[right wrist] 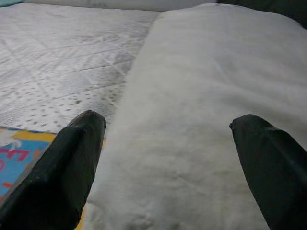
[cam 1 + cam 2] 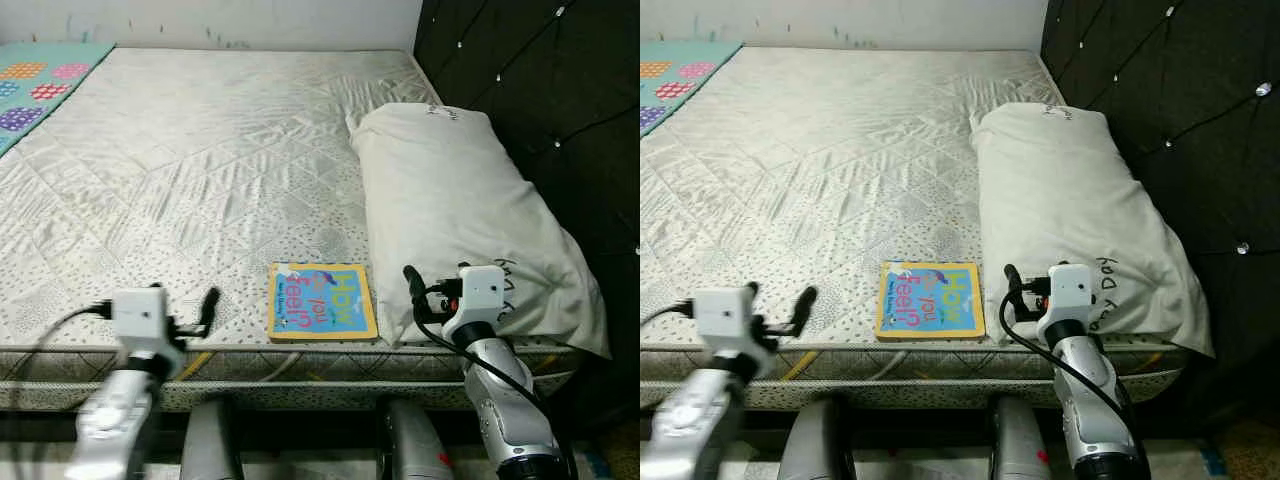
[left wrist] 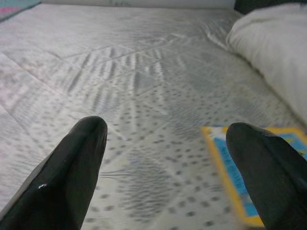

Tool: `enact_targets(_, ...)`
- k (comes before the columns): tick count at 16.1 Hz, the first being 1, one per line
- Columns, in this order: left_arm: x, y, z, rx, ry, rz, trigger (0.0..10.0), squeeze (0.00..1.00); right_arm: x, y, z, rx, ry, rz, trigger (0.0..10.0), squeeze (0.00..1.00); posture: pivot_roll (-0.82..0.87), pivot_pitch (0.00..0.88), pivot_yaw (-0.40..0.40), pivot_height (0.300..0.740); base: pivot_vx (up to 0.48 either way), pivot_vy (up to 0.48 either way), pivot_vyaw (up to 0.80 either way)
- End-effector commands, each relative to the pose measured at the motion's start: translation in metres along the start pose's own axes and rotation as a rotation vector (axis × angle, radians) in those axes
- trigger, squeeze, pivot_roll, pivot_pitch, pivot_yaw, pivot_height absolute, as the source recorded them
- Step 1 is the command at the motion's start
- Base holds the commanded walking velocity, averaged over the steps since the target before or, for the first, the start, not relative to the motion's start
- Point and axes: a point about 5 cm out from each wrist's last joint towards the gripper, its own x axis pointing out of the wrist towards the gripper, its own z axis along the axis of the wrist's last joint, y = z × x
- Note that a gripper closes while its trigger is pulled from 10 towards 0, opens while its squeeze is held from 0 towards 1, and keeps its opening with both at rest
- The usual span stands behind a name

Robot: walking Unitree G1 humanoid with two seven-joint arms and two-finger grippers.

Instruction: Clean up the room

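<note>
Blurred, cut off, or unreadable

Your left arm (image 2: 120, 395) is smeared by motion blur; the play mat (image 2: 40, 80) is cropped at the picture's edge; the book (image 3: 254, 167) is cut off in your left wrist view; the pillow's (image 2: 1080, 210) writing seems to read "Day".

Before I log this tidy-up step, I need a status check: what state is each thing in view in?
book: closed, flat, cover up, near the mattress's front edge
pillow: lying flat beside the book
mattress: bare, wrinkled
play mat: flat, far left corner
left gripper: open, over the mattress, holding nothing
right gripper: open, at the pillow, holding nothing
</note>
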Motion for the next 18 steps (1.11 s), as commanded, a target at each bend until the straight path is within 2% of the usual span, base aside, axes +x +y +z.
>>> enact_targets(1, -0.004, -0.006, -0.001, 0.005, -0.010, 0.003, 10.0, 1.00, -0.002, -0.003, -0.002, 0.009, 0.008, -0.022, 10.0, 0.00, -0.07, 0.000, -0.025, 0.559, 0.000, 0.000, 0.00)
enact_targets(2, -0.009, -0.012, -0.004, 0.019, -0.028, 0.003, 10.0, 1.00, -0.005, -0.003, -0.003, 0.021, 0.004, -0.025, 10.0, 0.00, -0.08, 0.000, -0.024, 0.559, 0.000, 0.000, 0.00)
enact_targets(3, -0.009, -0.010, -0.006, 0.017, -0.024, 0.014, 10.0, 0.88, -0.005, -0.004, -0.001, 0.020, -0.001, -0.045, 10.0, 0.00, -0.07, 0.000, -0.024, 0.559, 0.000, 0.000, 0.00)
enact_targets(4, -0.009, -0.006, -0.007, 0.014, -0.027, 0.056, 10.0, 0.00, -0.005, -0.006, -0.001, 0.034, 0.003, -0.072, 10.0, 0.00, -0.07, 0.000, -0.023, 0.559, 0.000, 0.000, 0.00)
enact_targets(7, -0.006, -0.001, -0.010, -0.010, -0.009, 0.090, 10.0, 0.00, 0.002, -0.004, 0.000, 0.060, 0.041, -0.117, 10.0, 0.00, -0.05, 0.000, -0.023, 0.559, 0.000, 0.000, 0.00)
enact_targets(9, -0.008, -0.001, -0.009, 0.000, -0.009, 0.088, 10.0, 0.00, 0.006, 0.002, 0.006, 0.058, 0.029, -0.110, 10.0, 0.00, -0.06, 0.000, -0.015, 0.559, 0.000, 0.000, 0.00)
enact_targets(11, -0.009, -0.004, -0.016, -0.032, 0.014, 0.098, 10.0, 0.00, 0.012, 0.002, 0.021, 0.068, -0.021, -0.128, 10.0, 0.00, -0.07, 0.000, -0.008, 0.559, 0.000, 0.000, 0.00)
enact_targets(14, -0.007, -0.013, -0.015, -0.020, 0.010, 0.044, 10.0, 0.00, 0.014, -0.002, 0.023, 0.108, -0.014, -0.147, 10.0, 0.00, -0.08, 0.000, -0.004, 0.559, 0.000, 0.000, 0.00)
enact_targets(18, -0.003, -0.011, -0.014, -0.021, 0.008, 0.038, 10.0, 0.00, 0.009, -0.004, 0.018, 0.101, 0.009, -0.142, 10.0, 0.00, -0.08, 0.000, -0.014, 0.589, 0.000, 0.000, 0.00)
